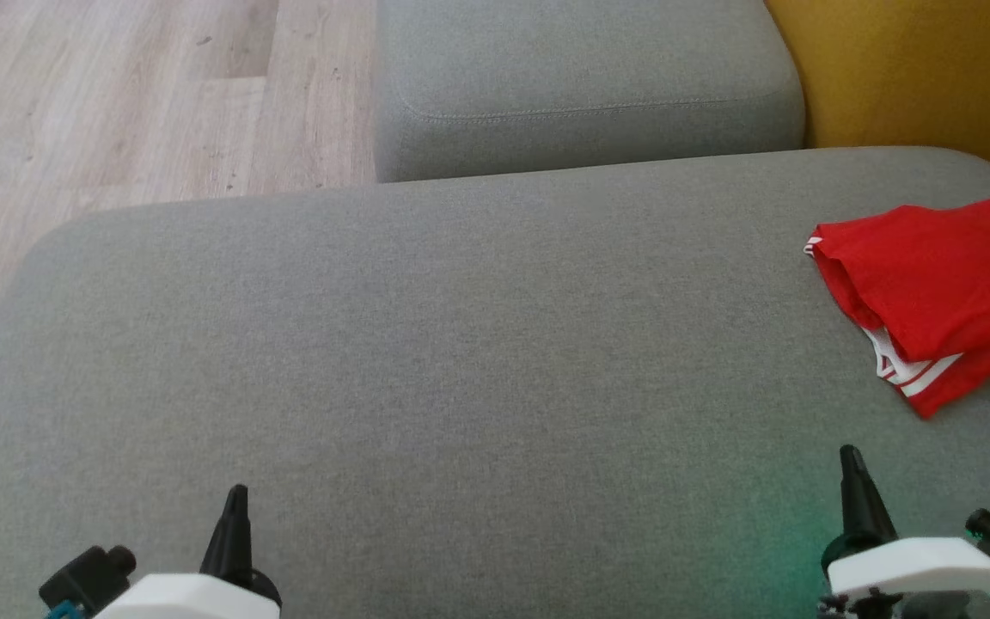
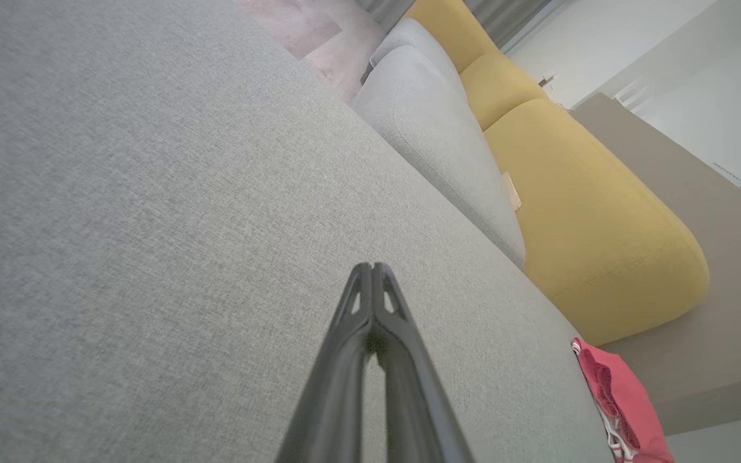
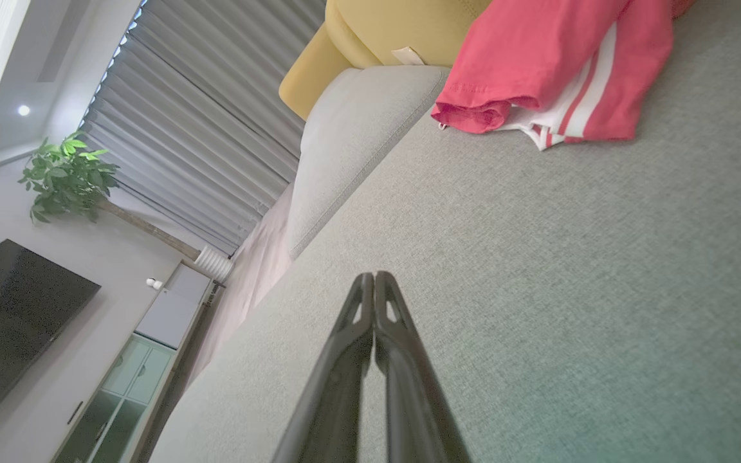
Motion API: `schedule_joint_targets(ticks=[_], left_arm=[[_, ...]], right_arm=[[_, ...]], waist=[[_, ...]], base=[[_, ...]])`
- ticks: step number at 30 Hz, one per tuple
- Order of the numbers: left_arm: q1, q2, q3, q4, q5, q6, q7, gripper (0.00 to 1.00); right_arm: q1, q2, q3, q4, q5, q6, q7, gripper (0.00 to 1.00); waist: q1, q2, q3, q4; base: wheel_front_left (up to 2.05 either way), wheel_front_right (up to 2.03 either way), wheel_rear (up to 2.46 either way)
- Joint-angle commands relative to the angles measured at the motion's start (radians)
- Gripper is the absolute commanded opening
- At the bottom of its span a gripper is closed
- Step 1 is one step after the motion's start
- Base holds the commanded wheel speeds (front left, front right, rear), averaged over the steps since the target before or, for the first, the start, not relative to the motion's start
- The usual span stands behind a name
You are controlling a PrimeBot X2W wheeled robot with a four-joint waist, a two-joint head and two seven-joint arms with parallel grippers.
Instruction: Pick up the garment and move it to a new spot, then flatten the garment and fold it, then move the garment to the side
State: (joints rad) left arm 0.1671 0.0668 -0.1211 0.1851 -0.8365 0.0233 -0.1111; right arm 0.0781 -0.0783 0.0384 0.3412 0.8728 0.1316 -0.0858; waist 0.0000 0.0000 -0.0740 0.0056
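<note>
Red garment, folded, lies at the right edge of the grey sofa seat, seemingly already set aside; left gripper and right gripper hover clear of it, fingers together, empty.

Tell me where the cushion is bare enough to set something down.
Bare: middle and left of the cushion, from the left gripper to the far cushion. Crowded: the right edge, where the garment lies beyond the right gripper.

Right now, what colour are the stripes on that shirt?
White stripes on the red shirt; clearest in the right wrist view.
</note>
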Motion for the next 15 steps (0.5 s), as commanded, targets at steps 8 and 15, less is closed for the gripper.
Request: schedule_joint_targets(ticks=[8,15], left_arm=[[-0.083,0.016,0.044,-0.015,-0.118,-0.026,0.025,0.00],[-0.106,0.016,0.061,-0.006,-0.202,-0.041,0.045,0.00]], right_arm=[[-0.073,0.000,-0.017,-0.045,0.110,-0.001,0.026,0.00],[-0.087,0.003,-0.032,-0.051,0.187,-0.001,0.046,0.00]], waist=[[0.0000,0.0000,0.010,-0.001],[0.0000,0.0000,0.018,-0.001]], base=[[0.00,0.00,0.00],[0.00,0.00,0.00]])
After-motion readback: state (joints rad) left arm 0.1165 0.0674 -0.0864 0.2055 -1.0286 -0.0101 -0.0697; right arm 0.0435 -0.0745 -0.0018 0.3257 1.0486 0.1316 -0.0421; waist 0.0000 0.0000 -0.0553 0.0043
